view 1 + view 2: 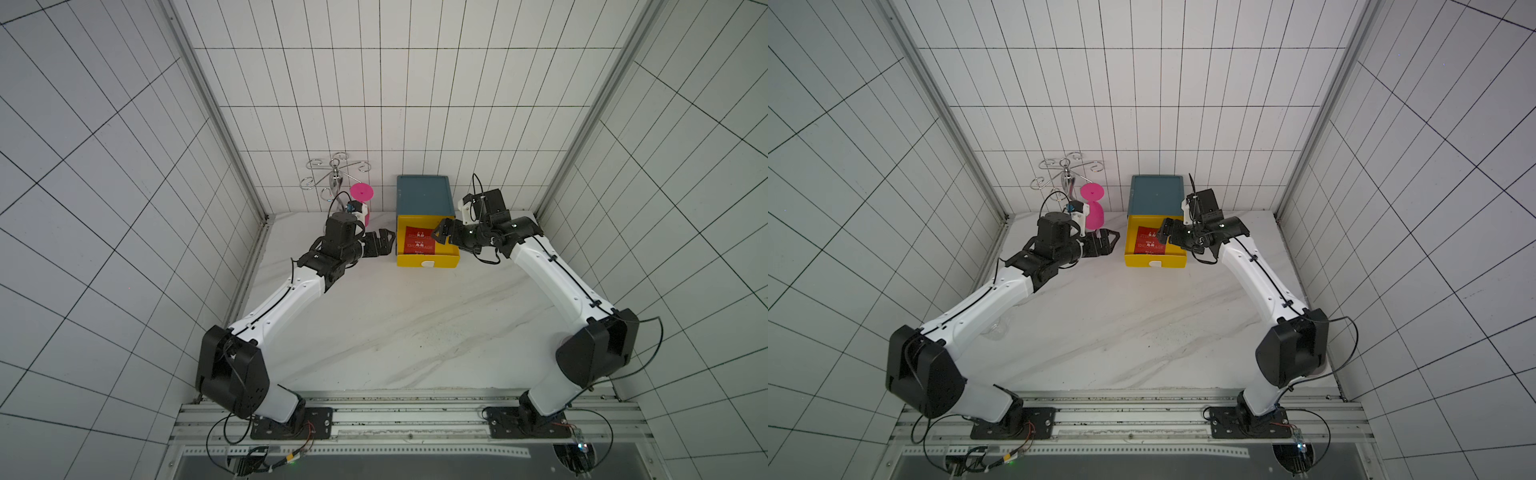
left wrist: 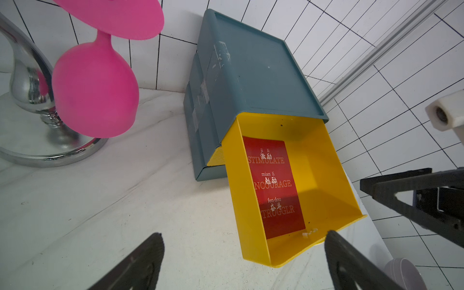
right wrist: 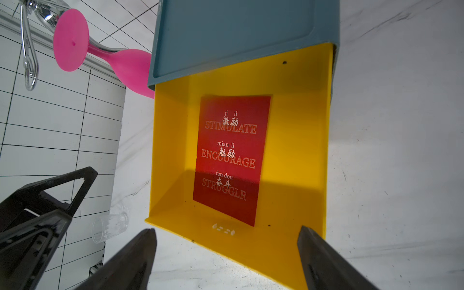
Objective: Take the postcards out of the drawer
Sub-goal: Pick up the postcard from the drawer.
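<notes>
Tabletop (image 1: 395, 332) of white marble spreads beneath both arms. A blue-grey cabinet (image 1: 424, 195) stands beyond the two grippers, with its yellow drawer (image 1: 428, 262) pulled out between them. Close by the left gripper (image 1: 390, 243), on the side away from the drawer, stand a chrome rack (image 1: 336, 174) and an upturned pink goblet (image 1: 361, 193). That gripper hovers just beside the drawer's side wall, fingers spread wide, holding nothing. The right gripper (image 1: 436, 235) hangs over the drawer's opposite side, likewise spread and empty. The postcards (image 3: 231, 155) lie flat on the drawer floor, ahead of the right gripper's fingertips; only one red face with white lettering shows.
</notes>
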